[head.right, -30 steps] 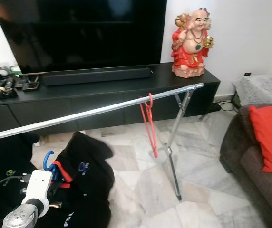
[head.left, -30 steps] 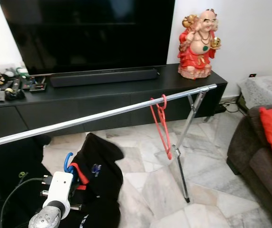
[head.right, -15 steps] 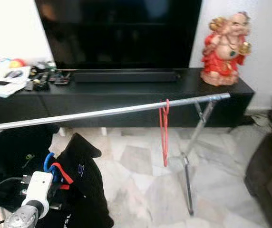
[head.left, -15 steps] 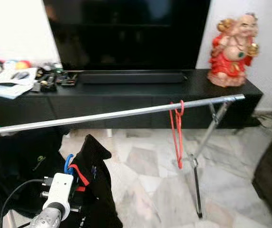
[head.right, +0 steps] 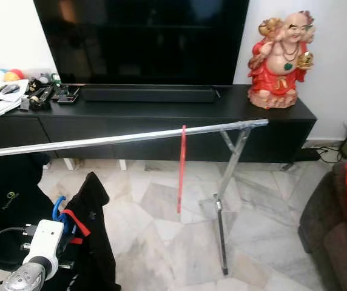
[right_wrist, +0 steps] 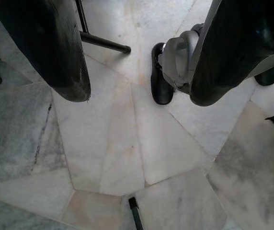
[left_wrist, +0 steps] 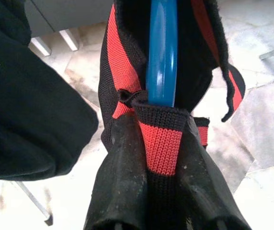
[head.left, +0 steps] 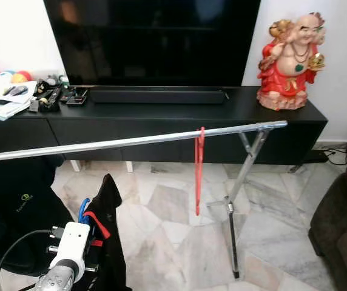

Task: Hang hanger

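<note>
L gripper (left_wrist: 163, 158) is low at the robot's left, below the rail (head.left: 131, 141), fingers (left_wrist: 122, 167) pinched on the red-and-black collar of a black jacket (head.left: 110, 242) that hangs on a blue hanger (left_wrist: 162, 52); the hanger hook rises just above the fingertips. Hanger w/ jacket is held beneath the rail, apart from it, not hung. The silver rail runs across the scene, sloping up toward the robot's right, where crossed metal legs (head.left: 240, 200) carry it. A red hanger (head.left: 198, 170) hangs on the rail near that end, seen edge-on. Another black garment (head.left: 16, 212) hangs at the far left. R gripper (right_wrist: 137, 72) points down at the marble floor (right_wrist: 122, 143), fingers spread wide, empty. Behind: black TV cabinet (head.left: 161, 118), TV (head.left: 152, 39), red statue (head.left: 290, 57).
</note>
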Tool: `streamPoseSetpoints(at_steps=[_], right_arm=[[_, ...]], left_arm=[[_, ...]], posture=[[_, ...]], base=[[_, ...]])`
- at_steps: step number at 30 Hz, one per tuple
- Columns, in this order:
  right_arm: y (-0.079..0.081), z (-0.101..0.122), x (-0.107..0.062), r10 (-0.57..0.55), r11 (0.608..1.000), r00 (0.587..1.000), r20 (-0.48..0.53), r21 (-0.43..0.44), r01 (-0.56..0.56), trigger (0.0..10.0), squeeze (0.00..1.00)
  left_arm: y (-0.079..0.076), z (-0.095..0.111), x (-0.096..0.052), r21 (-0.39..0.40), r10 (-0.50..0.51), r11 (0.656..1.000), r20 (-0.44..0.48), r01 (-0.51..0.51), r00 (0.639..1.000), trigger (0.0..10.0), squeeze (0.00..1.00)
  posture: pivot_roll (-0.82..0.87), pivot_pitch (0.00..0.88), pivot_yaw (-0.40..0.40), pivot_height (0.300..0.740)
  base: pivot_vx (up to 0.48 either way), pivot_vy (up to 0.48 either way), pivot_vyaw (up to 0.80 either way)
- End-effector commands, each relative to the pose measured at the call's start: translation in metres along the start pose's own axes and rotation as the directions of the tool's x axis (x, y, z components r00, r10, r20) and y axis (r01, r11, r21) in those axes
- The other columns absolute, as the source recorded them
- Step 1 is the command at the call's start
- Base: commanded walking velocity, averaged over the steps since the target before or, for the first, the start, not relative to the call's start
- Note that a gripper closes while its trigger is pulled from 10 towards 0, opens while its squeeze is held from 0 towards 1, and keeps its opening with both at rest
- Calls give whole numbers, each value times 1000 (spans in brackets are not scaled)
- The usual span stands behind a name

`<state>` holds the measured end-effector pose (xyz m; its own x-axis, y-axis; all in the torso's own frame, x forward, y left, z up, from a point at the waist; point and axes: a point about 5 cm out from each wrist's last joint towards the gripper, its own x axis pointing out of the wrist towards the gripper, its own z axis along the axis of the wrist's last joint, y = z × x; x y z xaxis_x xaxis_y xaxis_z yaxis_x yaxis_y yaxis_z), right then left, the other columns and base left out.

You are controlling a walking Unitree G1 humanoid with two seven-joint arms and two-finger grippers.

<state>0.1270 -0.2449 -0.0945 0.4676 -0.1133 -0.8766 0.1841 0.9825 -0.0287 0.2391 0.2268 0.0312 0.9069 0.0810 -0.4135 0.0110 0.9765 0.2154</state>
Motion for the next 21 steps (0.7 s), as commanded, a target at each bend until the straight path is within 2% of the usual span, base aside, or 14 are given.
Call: streamPoseSetpoints(at_steps=[1, 7, 14, 21], right_arm=[[6, -3, 0, 23, 1000, 1000, -11, -2, -23, 10000, 0], [7, -3, 1, 29, 999, 1000, -5, 17, -29, 10000, 0], [8, -3, 1, 36, 999, 999, -8, 15, -36, 10000, 0], [8, -2, 1, 40, 999, 999, -10, 14, -40, 10000, 0]], left_arm=[[14, 10, -4, -33, 30, 999, 76, -27, 997, 10000, 0], [20, 4, -5, -119, 43, 992, 74, -33, 996, 10000, 0], [31, 2, -10, -131, 54, 990, 78, -43, 996, 10000, 0], [30, 6, -9, -136, 29, 991, 96, -15, 995, 10000, 0]], posture=[[-29, 0, 21, 740], [-25, 0, 21, 740], [-17, 0, 20, 740], [-15, 0, 19, 740]], base=[[0, 0, 0], [88, 0, 0], [301, 0, 0], [342, 0, 0]])
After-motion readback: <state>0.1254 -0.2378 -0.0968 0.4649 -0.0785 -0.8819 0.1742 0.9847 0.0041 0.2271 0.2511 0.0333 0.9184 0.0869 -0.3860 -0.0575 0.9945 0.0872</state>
